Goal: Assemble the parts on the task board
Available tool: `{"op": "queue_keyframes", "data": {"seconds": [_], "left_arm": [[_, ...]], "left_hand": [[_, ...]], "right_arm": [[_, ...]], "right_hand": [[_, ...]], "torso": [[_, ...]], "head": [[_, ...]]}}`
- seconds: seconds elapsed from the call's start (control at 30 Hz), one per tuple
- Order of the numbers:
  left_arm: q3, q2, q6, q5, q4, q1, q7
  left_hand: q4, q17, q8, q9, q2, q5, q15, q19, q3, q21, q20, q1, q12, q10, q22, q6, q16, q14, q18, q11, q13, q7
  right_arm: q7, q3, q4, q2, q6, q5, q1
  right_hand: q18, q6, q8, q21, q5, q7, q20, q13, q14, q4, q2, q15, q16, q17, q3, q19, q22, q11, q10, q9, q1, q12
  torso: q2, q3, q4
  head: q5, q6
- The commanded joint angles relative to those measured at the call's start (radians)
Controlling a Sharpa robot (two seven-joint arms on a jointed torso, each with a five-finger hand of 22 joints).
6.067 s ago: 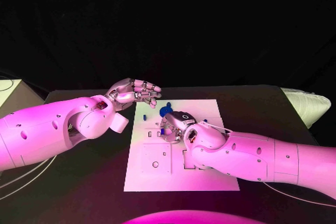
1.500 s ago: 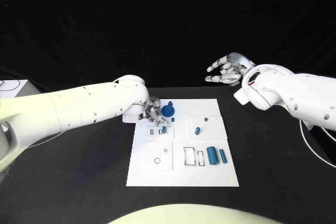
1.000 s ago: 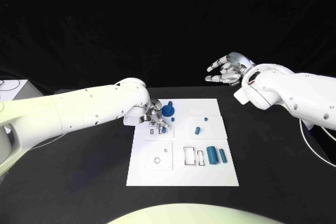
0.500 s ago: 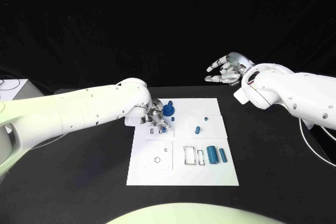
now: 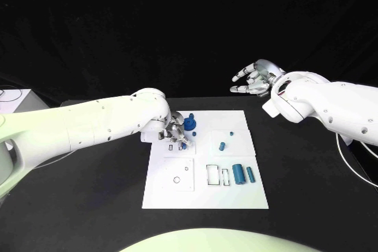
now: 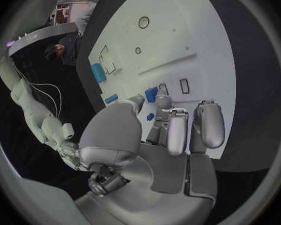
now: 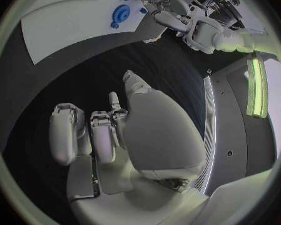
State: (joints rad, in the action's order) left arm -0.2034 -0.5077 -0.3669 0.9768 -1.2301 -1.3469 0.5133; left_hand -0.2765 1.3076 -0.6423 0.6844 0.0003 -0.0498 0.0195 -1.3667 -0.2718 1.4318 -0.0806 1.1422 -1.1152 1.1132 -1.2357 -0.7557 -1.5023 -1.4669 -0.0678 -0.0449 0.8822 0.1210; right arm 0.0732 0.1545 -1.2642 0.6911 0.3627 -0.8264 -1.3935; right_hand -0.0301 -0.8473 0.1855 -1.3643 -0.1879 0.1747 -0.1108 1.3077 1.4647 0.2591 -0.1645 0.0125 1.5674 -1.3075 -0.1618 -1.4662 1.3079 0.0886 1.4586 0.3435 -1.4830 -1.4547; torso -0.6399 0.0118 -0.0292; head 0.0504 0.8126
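Observation:
The white task board (image 5: 205, 194) lies mid-table. My left hand (image 5: 175, 135) reaches down over its far left part, thumb and fingertips on either side of a small blue part (image 5: 183, 145) beside a narrow slot (image 5: 171, 147). In the left wrist view that small blue part (image 6: 151, 93) shows just past the fingertips of my left hand (image 6: 159, 135); whether it is gripped I cannot tell. A blue gear-like part (image 5: 189, 122) stands just behind the hand. My right hand (image 5: 253, 80) hangs raised beyond the board's far right corner, fingers apart and loosely curled, holding nothing.
Two blue cylinders (image 5: 243, 174) lie next to a rectangular outline (image 5: 212, 175). Two small blue parts (image 5: 222, 147) (image 5: 231, 134) lie on the board's far right tile. A round hole (image 5: 176, 180) marks the near left tile. A pale box (image 5: 12, 99) sits at the table's left.
Since 6.1 s ago my right hand has left the board and risen to the far right, and my left hand has come down onto the board. Over the last second the left hand barely shifts.

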Motion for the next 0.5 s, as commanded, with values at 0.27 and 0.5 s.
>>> {"op": "queue_keyframes", "data": {"seconds": [0.27, 0.5], "left_arm": [[0.000, 0.000, 0.005, -0.022, -0.001, 0.001, -0.012], [0.001, -0.003, 0.019, -0.057, -0.002, 0.002, -0.013]], "left_hand": [[0.029, 0.183, 0.001, 0.009, 0.007, 0.001, 0.006, 0.000, -0.092, 0.002, 0.002, 0.069, 0.012, -0.010, 0.003, 0.003, 0.000, -0.073, -0.001, 0.007, -0.018, -0.008], [0.077, 0.176, -0.007, 0.023, -0.022, 0.000, 0.012, 0.007, -0.201, -0.003, 0.006, 0.103, 0.022, -0.018, 0.011, 0.003, 0.007, -0.070, -0.003, 0.013, -0.029, -0.015]], "right_arm": [[0.017, 0.001, 0.003, -0.002, -0.017, -0.024, 0.001], [0.023, 0.002, 0.006, -0.006, -0.028, -0.026, 0.003]], "right_hand": [[-0.020, 0.007, 0.005, 0.011, 0.003, 0.003, -0.007, 0.135, 0.106, 0.002, 0.002, 0.005, 0.003, -0.263, -0.006, -0.014, 0.125, 0.004, -0.001, 0.001, -0.005, -0.001], [-0.021, 0.008, 0.006, 0.012, 0.003, 0.004, -0.007, 0.134, 0.106, 0.002, 0.003, 0.005, 0.003, -0.263, -0.007, -0.013, 0.124, 0.004, -0.001, 0.001, -0.005, 0.000]], "torso": [[0.000, 0.0000, -0.0006], [0.000, 0.0001, -0.0009]], "head": [[0.000, 0.003], [0.000, 0.009]]}}
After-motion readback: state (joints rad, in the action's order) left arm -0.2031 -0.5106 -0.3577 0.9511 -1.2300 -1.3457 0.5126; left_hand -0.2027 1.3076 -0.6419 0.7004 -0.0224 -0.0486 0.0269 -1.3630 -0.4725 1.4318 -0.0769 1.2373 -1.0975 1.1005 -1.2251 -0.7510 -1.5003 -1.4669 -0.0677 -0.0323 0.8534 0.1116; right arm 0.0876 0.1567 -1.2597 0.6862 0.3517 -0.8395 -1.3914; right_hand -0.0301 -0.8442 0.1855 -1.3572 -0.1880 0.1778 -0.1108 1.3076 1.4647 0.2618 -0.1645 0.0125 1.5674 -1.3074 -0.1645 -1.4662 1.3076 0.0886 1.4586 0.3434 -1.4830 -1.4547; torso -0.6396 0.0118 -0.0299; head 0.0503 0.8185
